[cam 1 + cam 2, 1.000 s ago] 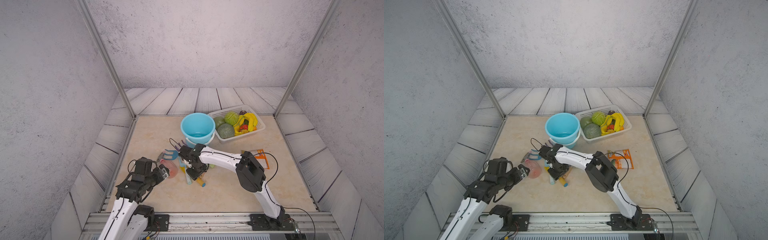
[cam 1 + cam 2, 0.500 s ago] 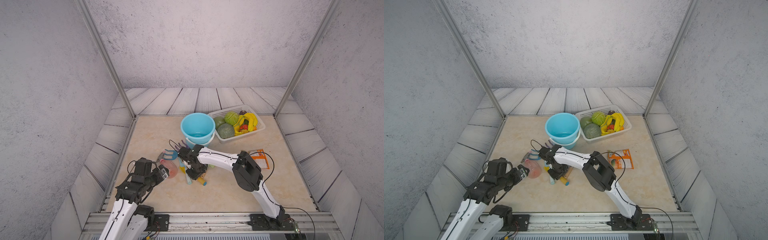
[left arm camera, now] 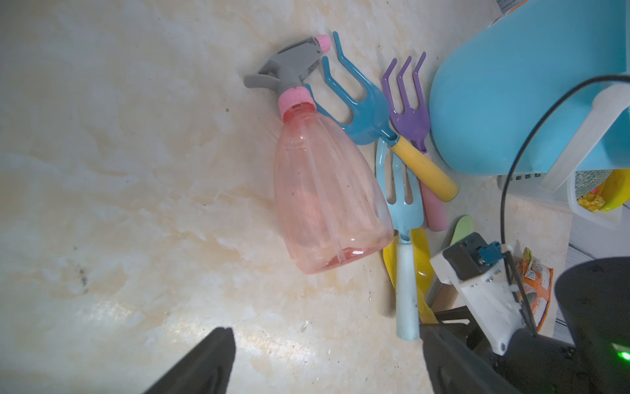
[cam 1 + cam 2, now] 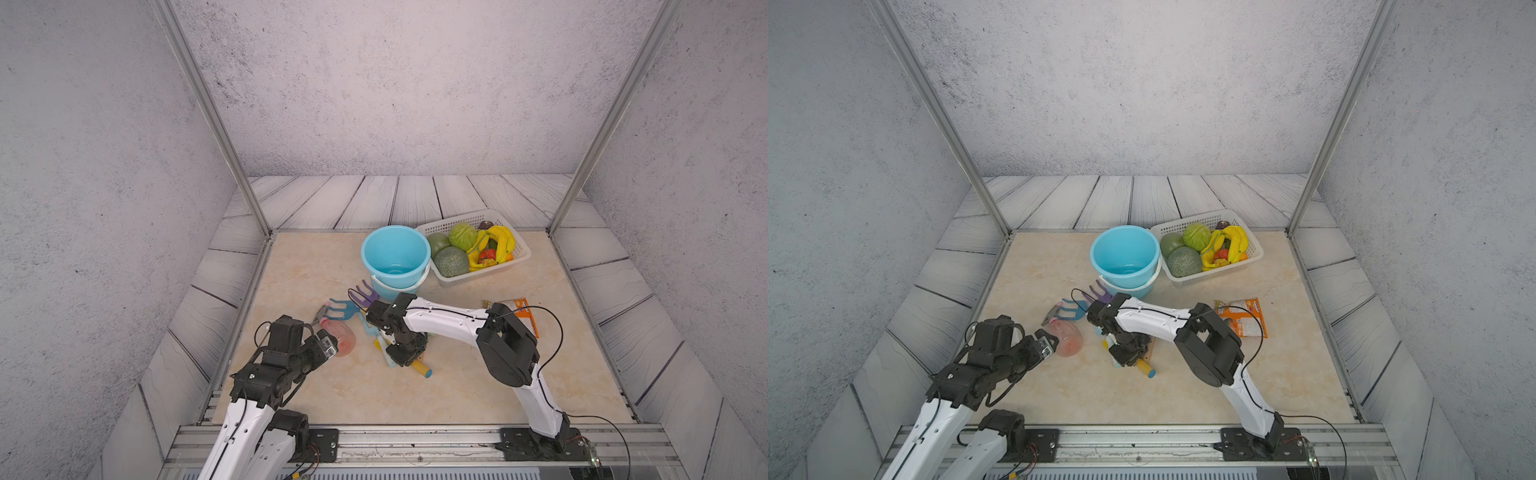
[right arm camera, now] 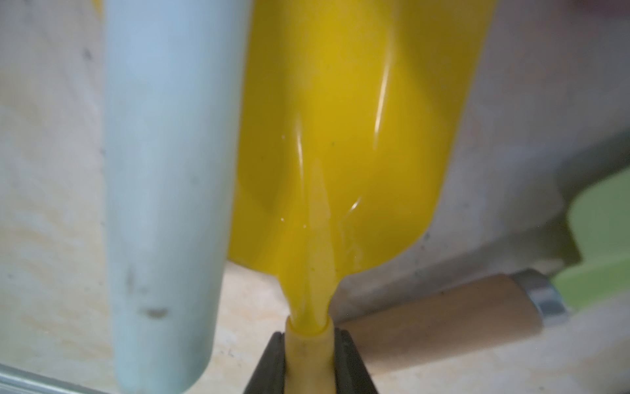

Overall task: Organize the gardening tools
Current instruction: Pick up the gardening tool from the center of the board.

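here the right gripper [image 5: 308, 356] pinches the yellow trowel [image 5: 341, 119] at its handle, blade seemingly flat ahead.

Between the jaws of my black right gripper [image 5: 308, 356]: yellow trowel [image 5: 341, 136]. Beside it: pale-blue fork handle [image 5: 163, 191]. Ahead of my left gripper [image 3: 327, 361]: translucent pink spray bottle [image 3: 327, 194].

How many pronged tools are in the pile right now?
3. Teal fork beside the nozzle of the pink spray bottle; purple rake next to the blue bucket; light-blue fork along the bottle's body. Another could hide beneath the right arm.
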`<state>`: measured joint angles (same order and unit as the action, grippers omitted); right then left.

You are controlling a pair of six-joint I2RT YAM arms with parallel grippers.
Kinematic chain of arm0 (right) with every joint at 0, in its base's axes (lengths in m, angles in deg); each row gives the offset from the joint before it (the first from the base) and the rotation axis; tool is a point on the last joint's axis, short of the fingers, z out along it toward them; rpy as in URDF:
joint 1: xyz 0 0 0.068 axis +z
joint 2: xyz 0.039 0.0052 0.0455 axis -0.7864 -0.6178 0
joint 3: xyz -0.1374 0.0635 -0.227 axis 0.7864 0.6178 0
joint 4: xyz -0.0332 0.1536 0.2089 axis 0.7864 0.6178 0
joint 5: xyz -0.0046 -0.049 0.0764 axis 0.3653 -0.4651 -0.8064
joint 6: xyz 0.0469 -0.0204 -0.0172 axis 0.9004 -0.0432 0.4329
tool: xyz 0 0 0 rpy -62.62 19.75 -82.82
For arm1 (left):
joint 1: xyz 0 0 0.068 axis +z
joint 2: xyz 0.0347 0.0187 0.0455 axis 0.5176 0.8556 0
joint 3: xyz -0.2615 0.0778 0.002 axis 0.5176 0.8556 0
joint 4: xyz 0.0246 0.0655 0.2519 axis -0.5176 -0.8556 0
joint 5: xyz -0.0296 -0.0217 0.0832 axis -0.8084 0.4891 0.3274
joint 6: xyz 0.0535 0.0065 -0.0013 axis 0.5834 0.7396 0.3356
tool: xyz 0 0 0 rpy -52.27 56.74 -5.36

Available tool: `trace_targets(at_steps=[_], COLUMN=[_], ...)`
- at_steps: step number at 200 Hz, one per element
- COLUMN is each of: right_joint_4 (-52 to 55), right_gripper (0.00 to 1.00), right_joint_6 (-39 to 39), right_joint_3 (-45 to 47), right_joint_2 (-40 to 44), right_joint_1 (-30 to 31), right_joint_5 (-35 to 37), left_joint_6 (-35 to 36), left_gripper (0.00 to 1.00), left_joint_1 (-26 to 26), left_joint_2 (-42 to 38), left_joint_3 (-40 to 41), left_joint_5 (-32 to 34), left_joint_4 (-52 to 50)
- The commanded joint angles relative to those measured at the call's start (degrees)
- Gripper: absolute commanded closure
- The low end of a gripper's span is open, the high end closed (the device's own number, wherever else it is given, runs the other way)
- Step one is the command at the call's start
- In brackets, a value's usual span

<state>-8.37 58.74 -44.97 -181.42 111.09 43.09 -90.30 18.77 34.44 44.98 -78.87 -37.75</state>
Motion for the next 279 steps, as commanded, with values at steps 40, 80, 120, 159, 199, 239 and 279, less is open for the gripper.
trace_targets(at_steps=[40, 80, 120, 159, 199, 239, 279], right_joint_4=[3.96, 5.82, 5.63, 5.66, 5.41, 6.53, 6.32], right_gripper=[0.83, 0.84, 0.84, 0.85, 0.86, 0.86, 0.87], right_joint_6=[0.37, 0.06, 0.62, 1.28, 2.01, 2.22, 2.87], right_joint_3=[5.56, 6.41, 11.72, 16.33, 20.75, 21.5, 17.68], right_joint_2=[11.48, 12.31, 16.24, 21.43, 26.8, 31.56, 35.86], right_joint_1=[0.17, -0.25, -2.02, -5.0, -8.38, -12.22, -14.67], right_joint_5=[6.41, 8.34, 9.51, 10.47, 10.98, 12.11, 12.6], left_joint_6=[0.75, 1.3, 2.0, 2.61, 3.32, 4.1, 4.46], left_gripper=[0.07, 0.07, 0.07, 0.07, 0.07, 0.07, 0.07], left_joint_1=[-0.3, -0.25, -0.25, -0.25, -0.25, -0.25, -0.25], left_joint_2=[0.24, 1.05, 1.21, 2.34, 2.66, 3.11, 2.92], left_joint_3=[-0.39, -1.25, -1.77, -2.13, -2.66, -3.77, -4.52], left_joint_5=[0.0, -0.35, -0.44, -0.78, -0.53, -0.72, -0.86], left_joint_4=[1.03, 1.11, 0.94, 1.62, 1.72, 1.48, 1.2])
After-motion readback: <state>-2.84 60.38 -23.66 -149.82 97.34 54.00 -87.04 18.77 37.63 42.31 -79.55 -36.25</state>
